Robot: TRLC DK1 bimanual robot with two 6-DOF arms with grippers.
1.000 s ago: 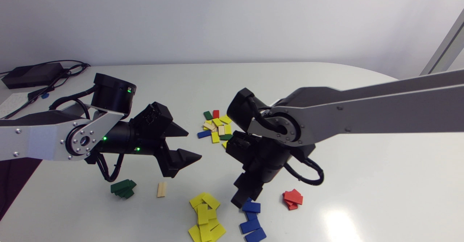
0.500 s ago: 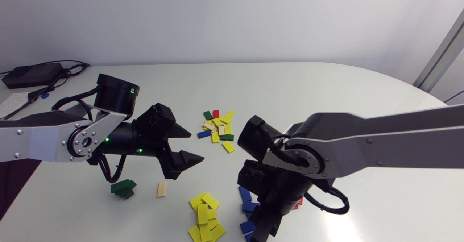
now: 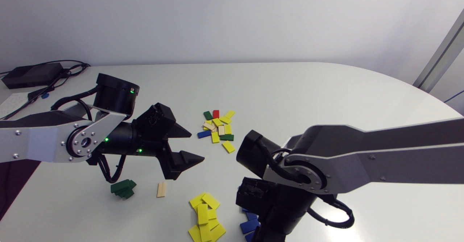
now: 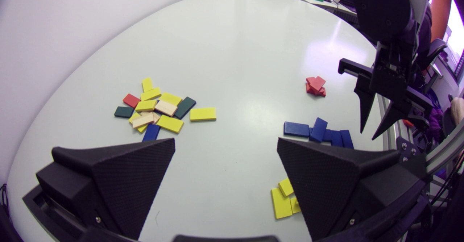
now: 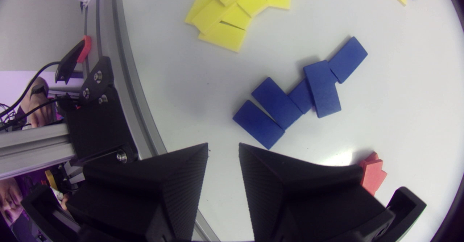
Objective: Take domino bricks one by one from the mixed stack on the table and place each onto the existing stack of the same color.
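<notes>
From above: our left gripper (image 3: 197, 146) hangs wide open and empty, the mixed stack (image 3: 218, 126) at its two o'clock. The green stack (image 3: 123, 188), a lone wooden brick (image 3: 161, 189) and the yellow stack (image 3: 204, 216) lie from eight to six o'clock. Our right arm (image 3: 362, 158) covers most of the blue stack (image 3: 250, 225).

Left wrist: the mixed stack sits ahead at eleven o'clock and the red stack (image 4: 316, 86) at one. Our right gripper (image 4: 367, 136) is beyond it, apparently over the table's edge.

Right wrist: fingers slightly parted, gripping nothing, with the blue stack just ahead.
</notes>
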